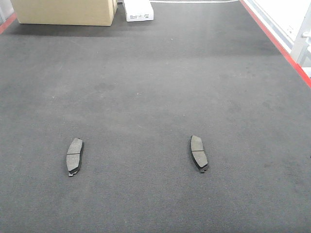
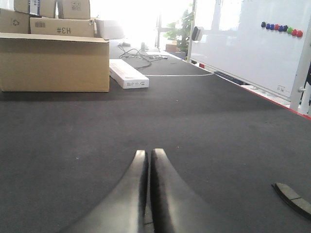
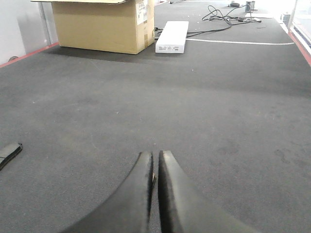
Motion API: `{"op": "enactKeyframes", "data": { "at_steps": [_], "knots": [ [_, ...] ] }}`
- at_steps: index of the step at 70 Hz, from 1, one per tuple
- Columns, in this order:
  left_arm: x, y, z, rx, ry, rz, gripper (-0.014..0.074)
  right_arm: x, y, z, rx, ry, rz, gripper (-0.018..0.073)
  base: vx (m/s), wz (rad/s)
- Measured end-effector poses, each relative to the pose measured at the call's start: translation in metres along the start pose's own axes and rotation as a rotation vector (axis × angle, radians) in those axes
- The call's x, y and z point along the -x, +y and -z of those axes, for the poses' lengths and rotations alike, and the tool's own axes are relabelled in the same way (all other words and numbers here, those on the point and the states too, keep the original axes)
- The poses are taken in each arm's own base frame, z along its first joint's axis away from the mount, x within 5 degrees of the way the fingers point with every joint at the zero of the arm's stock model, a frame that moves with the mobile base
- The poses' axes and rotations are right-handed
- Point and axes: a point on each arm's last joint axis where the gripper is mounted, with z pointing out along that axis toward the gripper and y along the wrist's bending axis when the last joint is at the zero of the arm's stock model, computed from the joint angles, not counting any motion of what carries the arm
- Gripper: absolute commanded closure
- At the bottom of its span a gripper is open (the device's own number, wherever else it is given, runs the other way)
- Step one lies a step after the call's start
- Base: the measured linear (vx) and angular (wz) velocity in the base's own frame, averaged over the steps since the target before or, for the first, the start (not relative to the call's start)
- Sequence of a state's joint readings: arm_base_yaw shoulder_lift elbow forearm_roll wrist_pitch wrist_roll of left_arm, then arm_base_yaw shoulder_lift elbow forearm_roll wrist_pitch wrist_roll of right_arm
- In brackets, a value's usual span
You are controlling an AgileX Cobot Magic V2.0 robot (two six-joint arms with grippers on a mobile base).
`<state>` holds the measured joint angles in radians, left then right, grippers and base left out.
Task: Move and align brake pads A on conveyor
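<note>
One brake pad point(image 1: 75, 156) lies flat on the conveyor point(image 1: 155, 87), well apart from the cardboard box point(image 1: 63, 12) at the belt's far end and roughly in line with it. A second brake pad point(image 1: 199, 153) lies equally far from the box but off to its right, beyond the line of the white carton point(image 1: 138, 10) just beside the box. Both point roughly toward the box's end yet lean at slightly different angles, so I judge the aligning not yet done and no grasp begun. The left gripper point(image 2: 147, 158) is clenched, fingers pressed together on nothing. The right gripper point(image 3: 154, 158) is likewise clenched, with only a hairline slit and nothing in it. The next move likely calls for one arm to spread its fingers, swing over a pad and come down on it. Each wrist view catches a cut-off pad end at its edge point(image 2: 291, 196) point(image 3: 8, 153) and a bit of the other pad behind the fingers, and which pad each is I cannot tell. Neither arm shows in the front view, and whether more pads lie outside the frame is unknown.
</note>
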<state>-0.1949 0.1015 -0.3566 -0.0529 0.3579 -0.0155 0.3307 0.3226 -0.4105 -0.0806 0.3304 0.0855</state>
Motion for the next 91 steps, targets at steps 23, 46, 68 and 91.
{"op": "enactKeyframes", "data": {
  "at_steps": [23, 46, 68, 91],
  "knots": [
    [0.0, 0.0, 0.0, 0.0, 0.0, 0.0, 0.0602, -0.0001, 0.0, 0.0, 0.0, 0.001, 0.001, 0.0566, 0.0, 0.0],
    [0.0, 0.0, 0.0, 0.0, 0.0, 0.0, 0.0602, -0.0002, 0.0, 0.0, 0.0, 0.002, 0.001, 0.0566, 0.0, 0.0],
    [0.0, 0.0, 0.0, 0.0, 0.0, 0.0, 0.0602, -0.0002, 0.0, 0.0, 0.0, 0.002, 0.001, 0.0566, 0.0, 0.0],
    [0.0, 0.0, 0.0, 0.0, 0.0, 0.0, 0.0602, -0.0002, 0.0, 0.0, 0.0, 0.002, 0.001, 0.0566, 0.0, 0.0]
  ]
}}
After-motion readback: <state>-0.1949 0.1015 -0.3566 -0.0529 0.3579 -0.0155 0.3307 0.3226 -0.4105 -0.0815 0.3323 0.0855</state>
